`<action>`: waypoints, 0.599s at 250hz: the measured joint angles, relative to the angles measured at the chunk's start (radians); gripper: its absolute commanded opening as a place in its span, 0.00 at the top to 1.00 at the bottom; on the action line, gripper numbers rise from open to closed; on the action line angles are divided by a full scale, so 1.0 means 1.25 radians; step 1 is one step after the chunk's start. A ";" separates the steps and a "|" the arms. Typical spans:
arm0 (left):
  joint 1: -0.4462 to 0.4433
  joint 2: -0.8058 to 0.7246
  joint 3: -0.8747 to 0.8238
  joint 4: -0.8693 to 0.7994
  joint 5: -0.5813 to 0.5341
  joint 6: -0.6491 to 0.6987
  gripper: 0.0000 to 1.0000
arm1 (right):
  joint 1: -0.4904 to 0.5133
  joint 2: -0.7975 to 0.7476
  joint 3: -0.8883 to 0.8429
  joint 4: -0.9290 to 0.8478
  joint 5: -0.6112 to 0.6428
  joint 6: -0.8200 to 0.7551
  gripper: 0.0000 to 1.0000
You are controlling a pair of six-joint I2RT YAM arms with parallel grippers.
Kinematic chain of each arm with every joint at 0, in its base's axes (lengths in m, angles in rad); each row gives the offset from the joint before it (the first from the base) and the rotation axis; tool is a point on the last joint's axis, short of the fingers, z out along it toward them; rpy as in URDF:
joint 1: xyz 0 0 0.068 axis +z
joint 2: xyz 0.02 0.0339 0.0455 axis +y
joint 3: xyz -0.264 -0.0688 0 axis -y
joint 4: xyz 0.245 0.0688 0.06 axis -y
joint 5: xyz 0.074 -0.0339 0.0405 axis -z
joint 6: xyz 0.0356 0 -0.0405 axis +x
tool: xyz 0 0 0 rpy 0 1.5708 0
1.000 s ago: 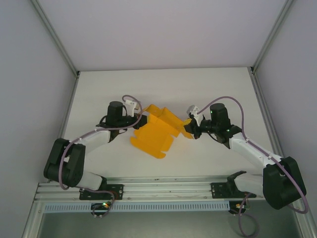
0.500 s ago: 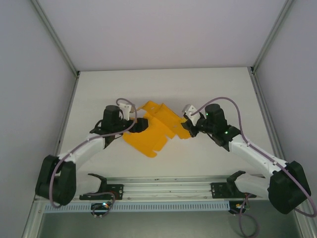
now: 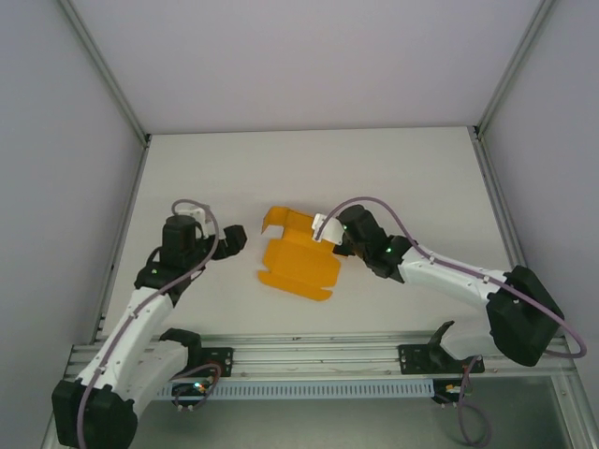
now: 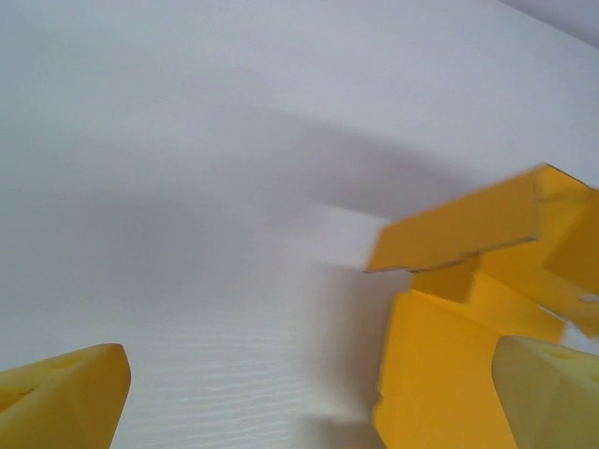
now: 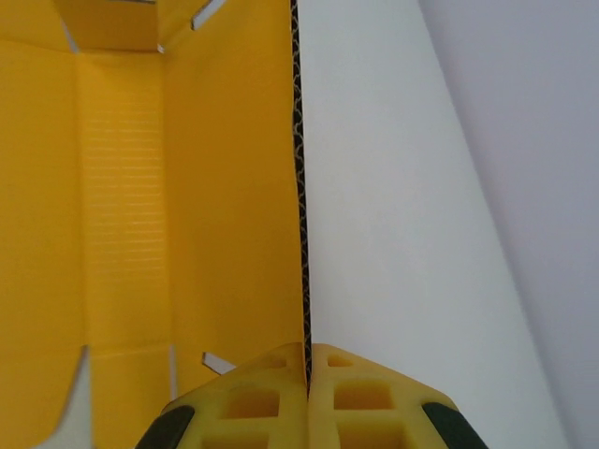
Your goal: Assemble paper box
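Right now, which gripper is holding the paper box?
The right gripper, shut on the paper box edge. The left gripper is open, apart from it.

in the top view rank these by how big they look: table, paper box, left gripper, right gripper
1. table
2. paper box
3. left gripper and right gripper: these look about alike. The right one is partly hidden where it pinches the box edge, so I won't rank them against each other.
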 measured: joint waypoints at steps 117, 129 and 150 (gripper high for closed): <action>0.049 0.364 0.075 0.208 0.103 0.006 0.15 | 0.041 0.116 -0.110 0.354 0.155 -0.258 1.00; 0.048 0.403 0.091 0.229 0.123 0.016 0.18 | 0.043 0.124 -0.114 0.382 0.161 -0.269 1.00; 0.039 0.470 0.122 0.262 0.148 0.032 0.21 | 0.046 0.136 -0.125 0.434 0.168 -0.292 1.00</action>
